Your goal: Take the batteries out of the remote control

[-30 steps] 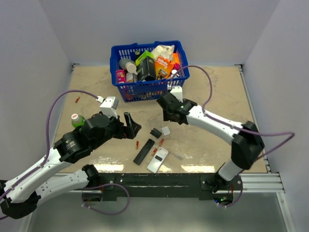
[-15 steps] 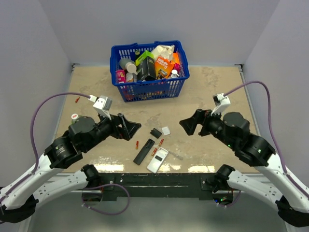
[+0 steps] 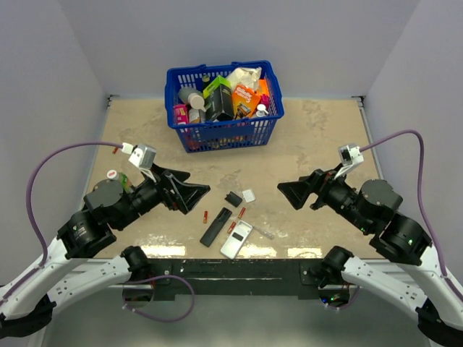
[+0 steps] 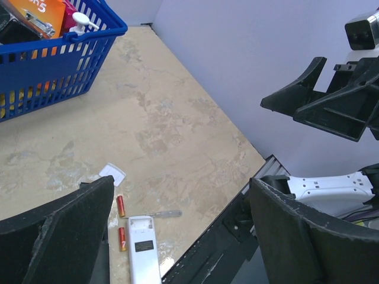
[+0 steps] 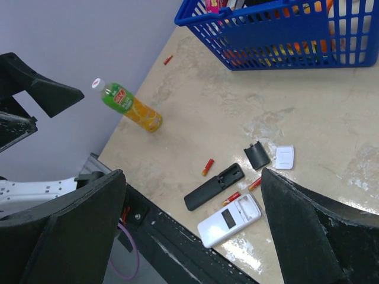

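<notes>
the left gripper (image 3: 198,199) hangs above the tabletop at the left centre of the top view, its jaws spread wide and holding nothing. the right gripper (image 3: 286,198) hangs at the right centre, facing it, its jaws also wide apart and empty. between them, in the lower middle of the frame, lies a slim black plastic remote control (image 3: 215,226) with its battery bay uncovered. a white rectangular remote control (image 3: 236,239) lies just beside it on the right.

the small red cylindrical batteries (image 3: 241,212) lie loose on the beige marbled table (image 3: 318,137). two are between the two remotes, one (image 3: 205,216) is just left of the black one, and another (image 3: 116,150) is well apart near the left edge.

a small black cover plate (image 3: 233,199) and a white cover plate (image 3: 248,195) lie side by side above the remotes. a blue plastic basket (image 3: 224,134) full of packages stands at upper centre. a green-labelled bottle of orange drink (image 5: 127,105) shows at the upper left of the right wrist view.
</notes>
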You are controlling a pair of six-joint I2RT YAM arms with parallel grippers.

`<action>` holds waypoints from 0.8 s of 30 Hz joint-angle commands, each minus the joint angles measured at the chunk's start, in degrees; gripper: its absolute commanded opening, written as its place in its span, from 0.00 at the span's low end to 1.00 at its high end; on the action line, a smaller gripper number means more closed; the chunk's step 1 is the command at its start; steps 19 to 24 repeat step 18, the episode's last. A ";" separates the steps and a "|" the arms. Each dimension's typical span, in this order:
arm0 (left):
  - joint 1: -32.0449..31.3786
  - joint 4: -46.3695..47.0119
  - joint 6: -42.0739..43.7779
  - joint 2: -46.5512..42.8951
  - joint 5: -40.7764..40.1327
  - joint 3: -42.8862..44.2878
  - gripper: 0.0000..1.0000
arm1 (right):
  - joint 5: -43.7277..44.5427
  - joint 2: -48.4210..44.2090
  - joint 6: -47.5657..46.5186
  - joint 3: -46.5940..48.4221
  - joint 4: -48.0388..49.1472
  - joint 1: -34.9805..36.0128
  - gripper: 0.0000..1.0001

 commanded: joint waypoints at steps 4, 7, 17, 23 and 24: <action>0.33 2.68 1.11 -0.25 0.06 0.94 1.00 | -0.35 0.31 -0.84 2.59 3.34 -0.05 0.99; 0.33 3.11 1.37 -0.77 -0.21 1.12 1.00 | -0.35 0.58 -0.49 1.71 3.87 -0.05 0.98; 0.33 3.11 1.99 -1.04 -1.18 1.56 1.00 | 0.44 1.37 -0.75 3.20 3.26 -0.05 0.98; 0.33 3.20 1.99 -0.95 -1.00 1.56 1.00 | 0.88 1.46 -0.75 3.55 2.82 -0.05 0.98; 0.33 3.20 1.99 -0.95 -1.00 1.56 1.00 | 0.88 1.46 -0.75 3.55 2.82 -0.05 0.98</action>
